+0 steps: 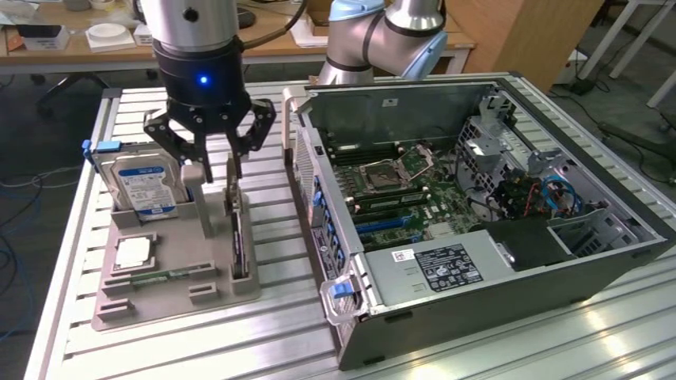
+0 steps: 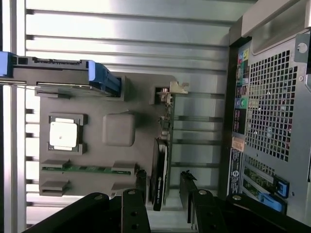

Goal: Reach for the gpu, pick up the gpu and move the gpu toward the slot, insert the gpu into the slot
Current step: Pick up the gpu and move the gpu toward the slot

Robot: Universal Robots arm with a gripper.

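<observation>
Wide tool (image 2: 163, 180) astride gpu (image 2: 161, 158) in tray (image 2: 141, 104)

A grey tray (image 1: 158, 302) with a hard drive (image 1: 145, 186), chip (image 1: 134, 253) and memory stick (image 1: 161, 277) stands beside an open computer case (image 1: 496, 317).

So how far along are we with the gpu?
Done: the reach looks about complete. The open gripper hangs over the tray, jaws either side of the gpu without touching it. In hand: nothing; the gpu stands on edge in the tray. Left: the grasp, the lift and the insert; the blue slot holds no card.
</observation>
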